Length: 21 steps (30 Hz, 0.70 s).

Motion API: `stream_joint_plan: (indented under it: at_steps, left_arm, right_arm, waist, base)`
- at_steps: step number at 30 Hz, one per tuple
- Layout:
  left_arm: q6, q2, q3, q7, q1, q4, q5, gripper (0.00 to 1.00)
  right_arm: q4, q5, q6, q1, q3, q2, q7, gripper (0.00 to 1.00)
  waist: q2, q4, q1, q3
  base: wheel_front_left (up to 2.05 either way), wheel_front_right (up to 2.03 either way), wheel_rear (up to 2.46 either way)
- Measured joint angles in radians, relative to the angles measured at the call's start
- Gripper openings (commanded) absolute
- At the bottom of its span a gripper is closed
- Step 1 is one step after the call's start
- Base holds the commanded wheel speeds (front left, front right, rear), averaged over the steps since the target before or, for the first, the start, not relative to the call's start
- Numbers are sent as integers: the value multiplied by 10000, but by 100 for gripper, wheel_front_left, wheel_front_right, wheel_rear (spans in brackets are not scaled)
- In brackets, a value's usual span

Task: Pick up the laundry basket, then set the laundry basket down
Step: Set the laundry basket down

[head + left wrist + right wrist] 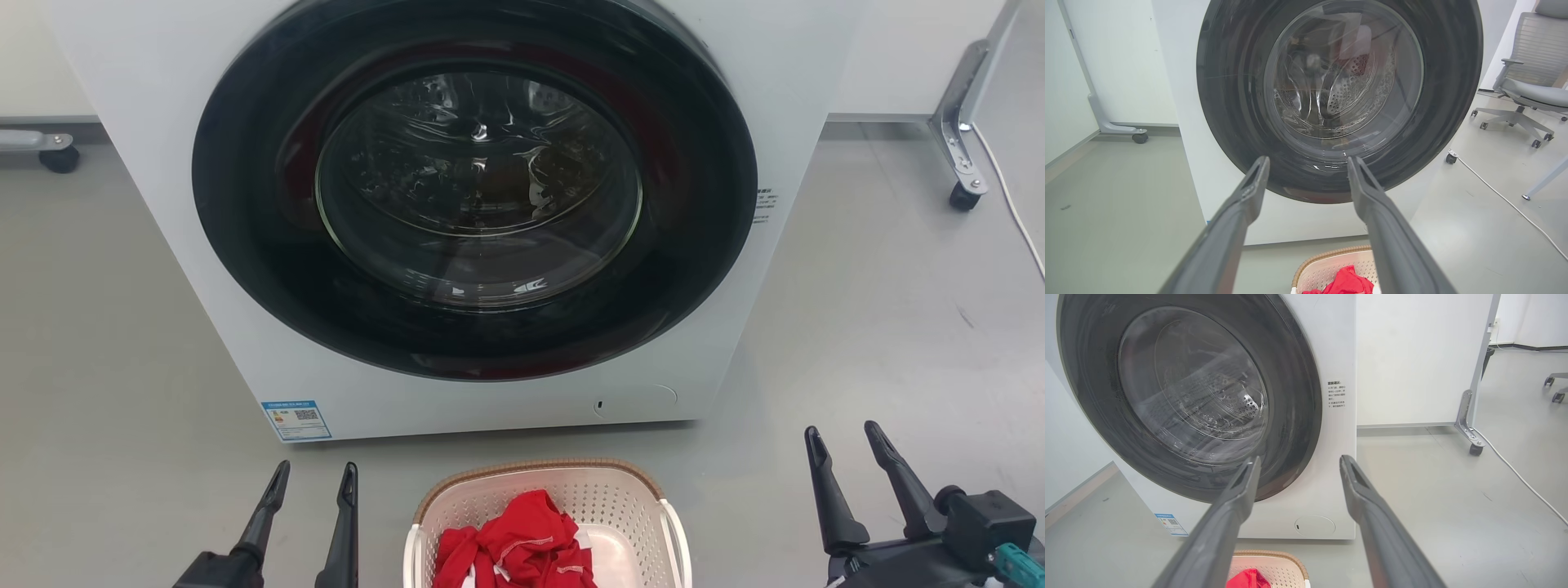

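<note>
FLANKED AT THE WASHER: A small cream-white perforated plastic laundry basket [608,496] with a brown woven-look rim stands on the grey floor [857,310] just in front of a white front-loading washing machine [784,73], a crumpled red garment [522,543] inside it. We see the left end effector [317,472] and the right end effector [841,431] on either side of the basket and clear of it. Each has its two dark fingers spread apart with nothing between them. The scene fits a basket awaiting its lift as well as one already put down.

We judge the hazards alike either way. The basket looks light and the floor smooth, so a finger brushing its wall or white loop handle [679,543] could skid it against the machine or tip it, spilling the loose garment. The head view cuts off the basket's near end, so we cannot tell what lies there.

The left wrist view brings in a grey office chair [1531,77] and a white cable [1502,192] trailing over the floor. The right wrist view brings close a printed notice [1336,394] beside the dark round door [1192,392] and a round flap [1314,525] low on the machine's front.
</note>
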<state>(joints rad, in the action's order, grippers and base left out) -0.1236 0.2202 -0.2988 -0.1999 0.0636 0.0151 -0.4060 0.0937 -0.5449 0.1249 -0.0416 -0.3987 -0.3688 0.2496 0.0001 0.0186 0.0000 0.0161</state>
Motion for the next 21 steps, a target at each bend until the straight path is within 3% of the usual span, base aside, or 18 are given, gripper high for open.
stream_joint_plan:
  at_steps: [21]
  left_arm:
    - [-8, -341, 483, 813, 272, -393, 629, 100]
  right_arm:
    - [-569, 834, 25, 543, 802, 391, -362, 100]
  waist:
    - [0, 74, 0, 38]
  base:
    - [0, 0, 0]
